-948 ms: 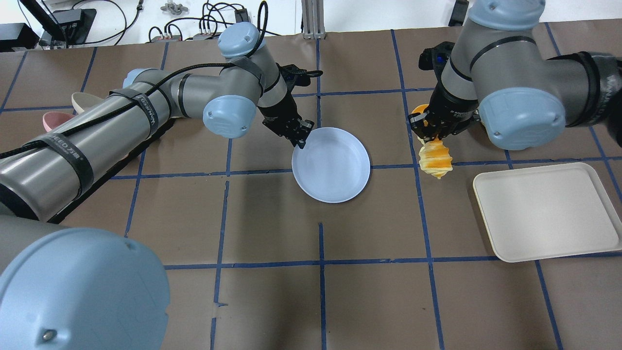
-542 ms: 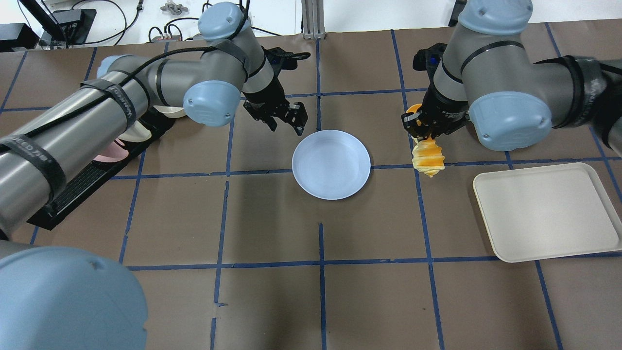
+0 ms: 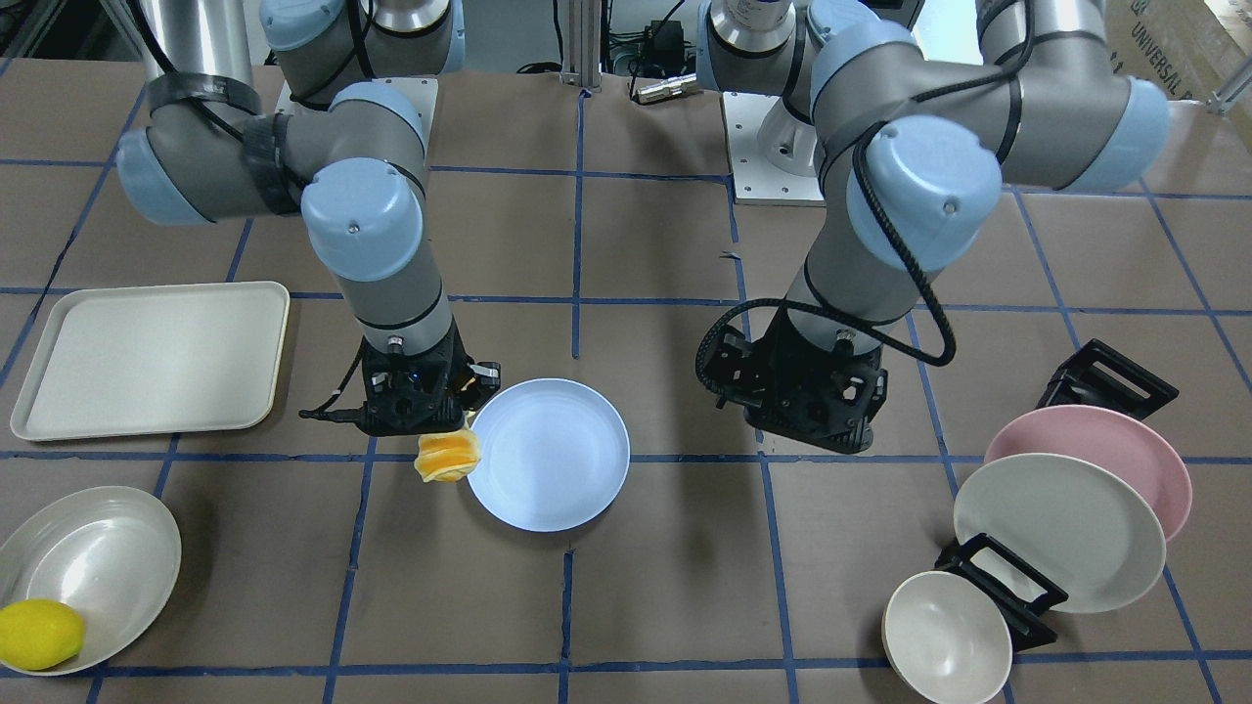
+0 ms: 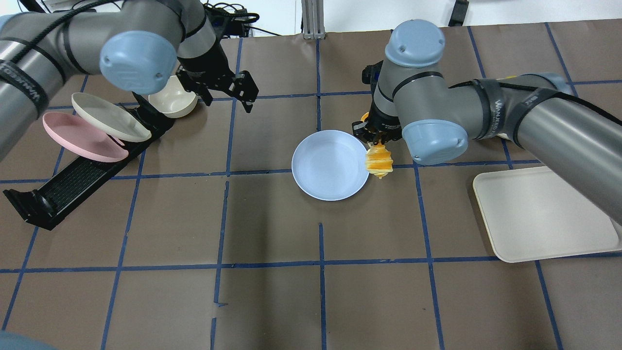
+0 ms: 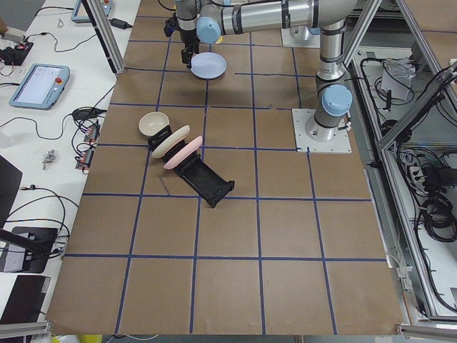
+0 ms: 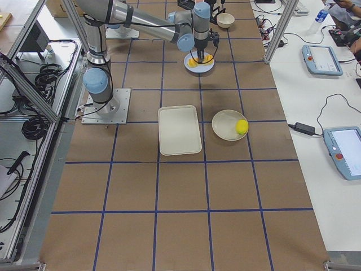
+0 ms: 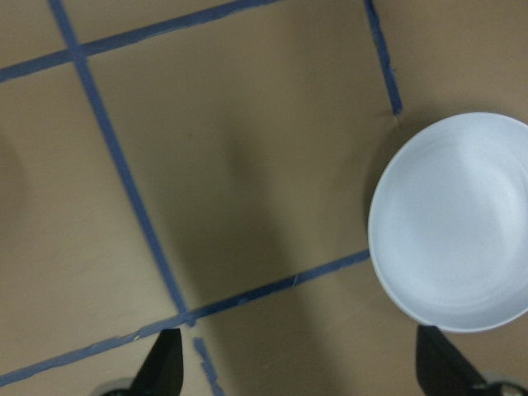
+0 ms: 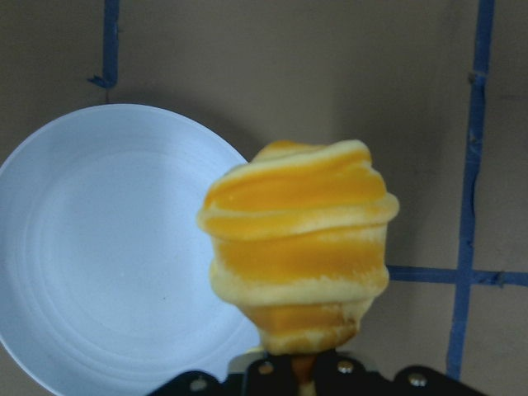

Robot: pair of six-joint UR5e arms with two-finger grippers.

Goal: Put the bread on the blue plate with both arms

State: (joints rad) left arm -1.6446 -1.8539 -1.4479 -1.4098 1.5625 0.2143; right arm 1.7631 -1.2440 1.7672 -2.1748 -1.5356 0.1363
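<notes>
Nearest the robot's base, the brown worktop (image 4: 272,301) is crossed by a grid of blue tape lines. A little further out, on the robot's right, a cream rectangular tray (image 4: 544,214) lies flat.

Around the middle of the worktop sits the blue plate (image 4: 328,165), flat, with a tape line running under it. The right gripper (image 4: 375,141) is poised at the plate's right rim. It is clamped narrowly on the top end of the bread (image 4: 378,164), which hangs lengthwise below it with its orange and cream ridges running across. The right wrist view shows the loaf overlapping the plate's edge; whether the two touch cannot be told.

On the robot's left, a black rack (image 4: 73,184) lies at an angle on the worktop. It carries a pink plate (image 4: 80,138) and a cream plate (image 4: 109,116), both leaning on edge, one just behind the other. A small cream bowl (image 4: 172,104) rests at the rack's far end.

The left gripper (image 4: 228,97) hangs near that bowl, well apart from the blue plate. The left wrist view shows its fingers (image 7: 162,363) spread wide, with bare worktop between them and the blue plate off to one side.

Farthest from the robot, on its right, a shallow cream dish (image 3: 98,548) holds a yellow lemon (image 3: 39,634) against its rim.
</notes>
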